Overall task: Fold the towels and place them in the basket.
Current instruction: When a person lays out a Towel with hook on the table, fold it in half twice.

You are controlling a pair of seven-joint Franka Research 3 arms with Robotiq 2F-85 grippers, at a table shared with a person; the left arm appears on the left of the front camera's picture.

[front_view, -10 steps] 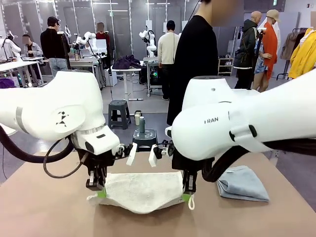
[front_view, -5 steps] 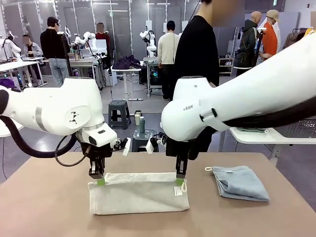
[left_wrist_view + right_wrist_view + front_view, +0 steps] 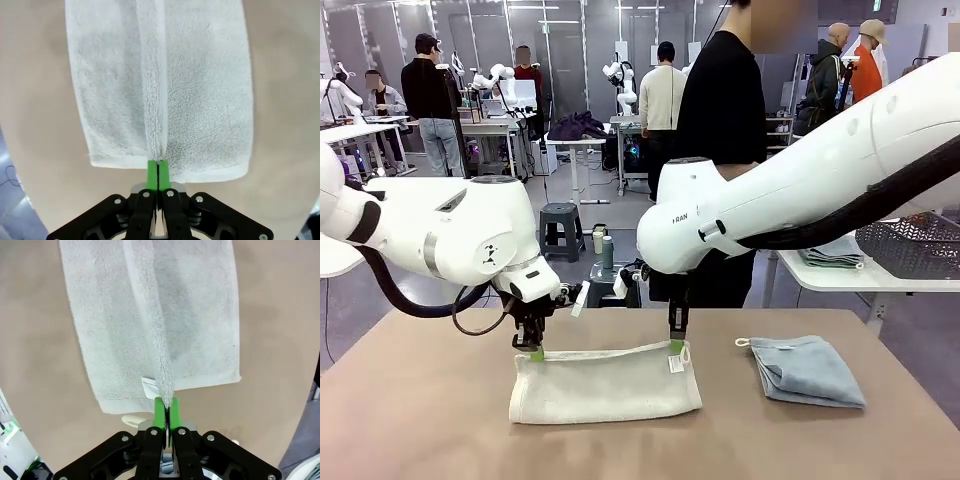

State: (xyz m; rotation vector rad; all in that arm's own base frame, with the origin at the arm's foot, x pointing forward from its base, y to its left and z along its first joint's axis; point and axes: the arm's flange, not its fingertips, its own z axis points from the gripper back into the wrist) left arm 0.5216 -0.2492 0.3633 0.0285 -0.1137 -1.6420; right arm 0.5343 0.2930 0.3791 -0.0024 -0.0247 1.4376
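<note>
Cream towel [image 3: 605, 385] lies on the tan table [image 3: 420, 420] in my front view. My left gripper [image 3: 534, 352] and right gripper [image 3: 675, 346] each pinch a far corner, and the blue-grey towel [image 3: 808, 370] sits folded at its right. Left wrist: jaws clamped on the towel's raised edge. Right wrist: likewise, beside a white label [image 3: 149, 387].

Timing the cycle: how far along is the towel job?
Done: the blue towel lies folded on the table. In hand: the cream towel, with the left end effector and right end effector each shut on one end of its raised edge. Left: finish that fold, then put both towels in the basket, which stands on a side table.
</note>
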